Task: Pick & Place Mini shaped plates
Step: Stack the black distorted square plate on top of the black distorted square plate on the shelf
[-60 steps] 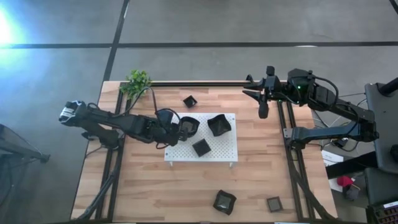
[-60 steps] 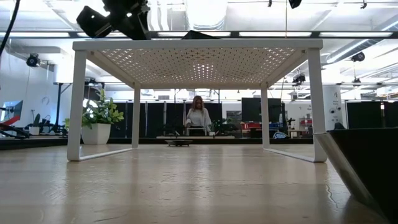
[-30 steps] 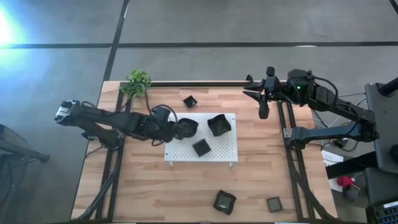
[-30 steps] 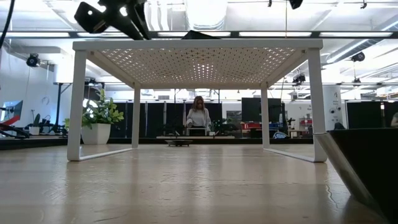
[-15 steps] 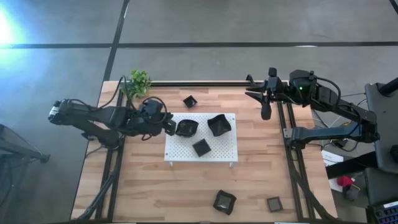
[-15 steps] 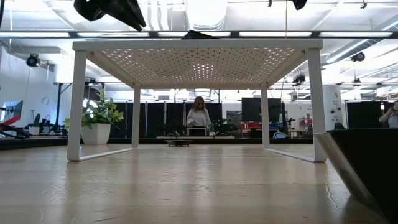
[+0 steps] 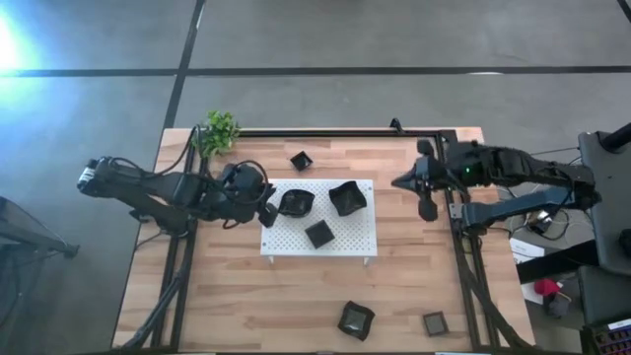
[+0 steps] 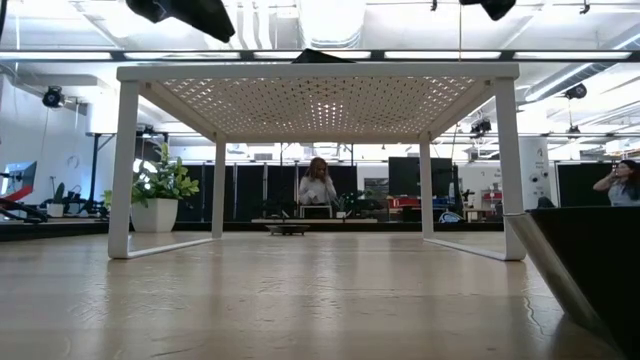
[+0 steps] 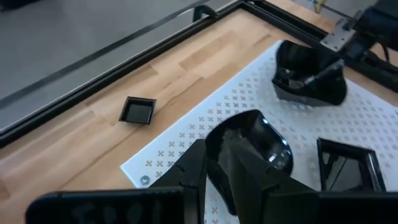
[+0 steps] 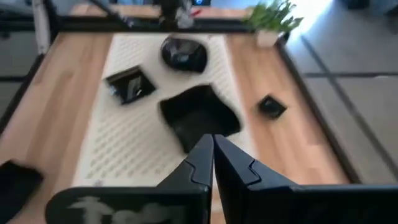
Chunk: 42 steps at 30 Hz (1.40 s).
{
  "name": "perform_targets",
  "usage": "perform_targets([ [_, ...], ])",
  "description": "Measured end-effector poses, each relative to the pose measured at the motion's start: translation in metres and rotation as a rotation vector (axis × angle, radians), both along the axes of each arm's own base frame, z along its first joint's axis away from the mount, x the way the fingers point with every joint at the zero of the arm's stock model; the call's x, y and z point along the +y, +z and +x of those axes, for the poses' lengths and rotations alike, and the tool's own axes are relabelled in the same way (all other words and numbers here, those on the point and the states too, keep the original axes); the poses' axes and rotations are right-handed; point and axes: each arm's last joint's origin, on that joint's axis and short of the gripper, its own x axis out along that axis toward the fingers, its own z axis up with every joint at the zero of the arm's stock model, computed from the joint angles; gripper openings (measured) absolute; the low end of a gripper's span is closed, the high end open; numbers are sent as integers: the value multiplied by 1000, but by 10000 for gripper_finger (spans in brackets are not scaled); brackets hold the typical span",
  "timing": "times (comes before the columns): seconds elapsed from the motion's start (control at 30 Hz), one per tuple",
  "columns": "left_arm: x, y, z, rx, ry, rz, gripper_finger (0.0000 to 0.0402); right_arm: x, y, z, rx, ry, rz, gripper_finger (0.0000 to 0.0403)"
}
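Three black mini plates lie on the white perforated board (image 7: 345, 242): a rounded one (image 7: 295, 202), a wavy-edged one (image 7: 347, 197) and a square one (image 7: 317, 233). A small square plate (image 7: 301, 160) lies on the table behind the board, and two more plates (image 7: 356, 319) (image 7: 435, 322) lie near the front edge. My left gripper (image 7: 267, 210) is slightly open and empty just left of the board, its fingertips (image 9: 208, 149) a little short of the rounded plate (image 9: 255, 146). My right gripper (image 7: 426, 207) is shut and empty above the table right of the board; it also shows in its wrist view (image 10: 212, 142).
A small green plant (image 7: 218, 130) stands at the table's far left corner. The board stands on legs (image 8: 122, 170) above the table. Black frame rails run along the table's far, left and right sides. Bare wood lies in front of the board. People show in the room beyond.
My left gripper has drawn back from the rounded plate toward the table's left edge; the plate stays on the board. My right gripper has come from the far right corner toward the near edge and the board.
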Motion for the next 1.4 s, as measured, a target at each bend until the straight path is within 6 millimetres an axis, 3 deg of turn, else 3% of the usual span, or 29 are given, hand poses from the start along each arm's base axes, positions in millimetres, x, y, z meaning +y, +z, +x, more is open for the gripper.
perform_targets([
  [0.3,-18,1,-3,33,-128,62,57,53,-31,3,101,105,81,11],
  [0.77,-34,5,-3,16,-260,132,57,135,-95,29,334,228,86,11],
  [0.97,-36,6,-3,21,-279,149,57,162,-108,40,391,251,84,11],
  [1.4,-47,9,-3,63,-434,291,57,203,-115,59,462,218,184,11],
])
